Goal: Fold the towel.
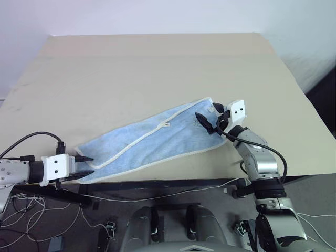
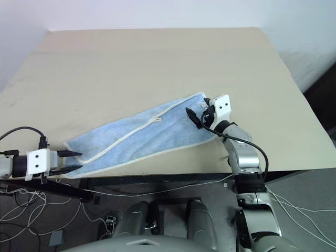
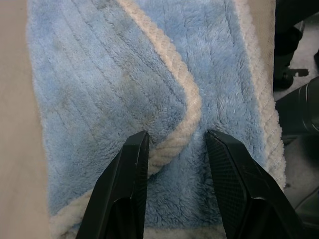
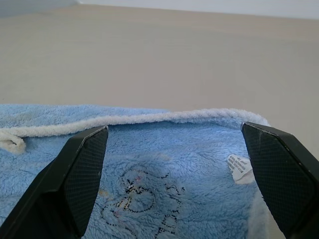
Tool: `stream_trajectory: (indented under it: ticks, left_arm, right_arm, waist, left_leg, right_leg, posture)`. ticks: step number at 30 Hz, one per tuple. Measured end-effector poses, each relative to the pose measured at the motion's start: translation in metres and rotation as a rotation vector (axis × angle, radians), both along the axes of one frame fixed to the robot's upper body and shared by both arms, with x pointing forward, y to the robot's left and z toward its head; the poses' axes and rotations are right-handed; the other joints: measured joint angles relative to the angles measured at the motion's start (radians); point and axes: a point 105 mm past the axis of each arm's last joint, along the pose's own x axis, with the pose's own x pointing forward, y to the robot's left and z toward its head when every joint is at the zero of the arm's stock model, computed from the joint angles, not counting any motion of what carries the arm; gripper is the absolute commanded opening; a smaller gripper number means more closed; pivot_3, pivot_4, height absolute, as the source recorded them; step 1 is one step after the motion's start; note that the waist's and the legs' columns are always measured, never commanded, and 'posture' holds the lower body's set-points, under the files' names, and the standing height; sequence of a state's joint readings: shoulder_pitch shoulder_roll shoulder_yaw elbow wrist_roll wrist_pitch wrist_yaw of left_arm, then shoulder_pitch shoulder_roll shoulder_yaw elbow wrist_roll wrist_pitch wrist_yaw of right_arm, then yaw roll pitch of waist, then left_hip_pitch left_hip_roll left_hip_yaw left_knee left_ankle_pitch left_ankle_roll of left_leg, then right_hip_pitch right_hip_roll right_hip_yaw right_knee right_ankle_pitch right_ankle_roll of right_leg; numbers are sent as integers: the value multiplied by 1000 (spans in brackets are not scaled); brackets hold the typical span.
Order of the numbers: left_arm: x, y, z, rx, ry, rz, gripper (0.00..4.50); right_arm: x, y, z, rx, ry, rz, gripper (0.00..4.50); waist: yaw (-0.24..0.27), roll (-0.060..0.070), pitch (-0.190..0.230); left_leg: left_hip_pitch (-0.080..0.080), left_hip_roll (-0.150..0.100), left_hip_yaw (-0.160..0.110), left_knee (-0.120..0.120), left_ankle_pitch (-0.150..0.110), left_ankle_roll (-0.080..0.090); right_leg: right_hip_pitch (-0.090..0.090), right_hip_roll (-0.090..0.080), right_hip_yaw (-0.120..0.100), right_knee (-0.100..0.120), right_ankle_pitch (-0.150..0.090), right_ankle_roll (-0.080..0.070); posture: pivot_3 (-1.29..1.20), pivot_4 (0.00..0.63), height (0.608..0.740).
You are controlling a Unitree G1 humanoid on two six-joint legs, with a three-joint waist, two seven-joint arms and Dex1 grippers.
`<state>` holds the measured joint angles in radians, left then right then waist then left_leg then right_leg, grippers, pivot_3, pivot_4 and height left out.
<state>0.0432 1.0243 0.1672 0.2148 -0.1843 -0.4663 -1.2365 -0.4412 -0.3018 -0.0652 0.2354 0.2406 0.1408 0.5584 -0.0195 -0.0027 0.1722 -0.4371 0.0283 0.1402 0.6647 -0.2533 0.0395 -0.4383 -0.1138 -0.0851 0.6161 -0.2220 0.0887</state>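
The left gripper [image 3: 174,149] is partly open over the towel [image 1: 152,139] at its near corner, while the right gripper [image 4: 174,149] stands wide over the far end. Grasping seems underway; next the right gripper likely needs to close on its edge.

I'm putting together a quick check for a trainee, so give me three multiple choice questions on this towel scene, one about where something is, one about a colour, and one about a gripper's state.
1. Where does the towel lie on the table?
A. At the far edge
B. Along the near edge, running slantwise
C. Hanging off the far right corner

2. What colour is the towel's edging?
A. Red
B. Black
C. White

3. How does the right gripper stand?
A. Fingers wide apart over the towel's end
B. Shut tight on a cup
C. Shut on the table's edge

Answers: 1 B, the towel stretches from the left gripper near the front edge up toward the right gripper. 2 C, a white cord-like border runs round the blue cloth. 3 A, the right wrist view shows both fingers spread with towel between them.
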Motion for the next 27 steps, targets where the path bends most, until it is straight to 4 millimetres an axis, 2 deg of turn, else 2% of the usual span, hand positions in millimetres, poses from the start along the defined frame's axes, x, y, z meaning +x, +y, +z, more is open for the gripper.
stream_trajectory:
  ticks: [9, 15, 21, 27]
  left_arm:
    - [9, -5, 3, 51, -68, -54, 1898]
    - [12, -1, 2, 55, -77, -33, 16]
    - [12, -2, 3, 2, -60, -8, 16]
    - [18, -8, 8, -240, 32, 131, 16]
  right_arm:
    - [0, 0, -1, 1, 1, -1, 4500]
    - [0, 1, -1, 5, 2, 1, 4500]
    - [0, 1, -1, 6, 2, 1, 4500]
    - [0, 0, 0, -7, 0, 0, 4500]
  waist:
    - [1, 0, 0]
    - [0, 0, 0]
    - [0, 0, 0]
    - [0, 0, 0]
  left_leg:
    - [0, 0, 0, 0, 0, 0]
    - [0, 0, 0, 0, 0, 0]
    - [0, 0, 0, 0, 0, 0]
    - [0, 0, 0, 0, 0, 0]
  right_leg:
    - [0, 0, 0, 0, 0, 0]
    - [0, 0, 0, 0, 0, 0]
    - [0, 0, 0, 0, 0, 0]
    - [0, 0, 0, 0, 0, 0]
  posture:
    - [0, 150, 740]
    - [0, 150, 740]
    - [0, 150, 740]
    - [0, 150, 740]
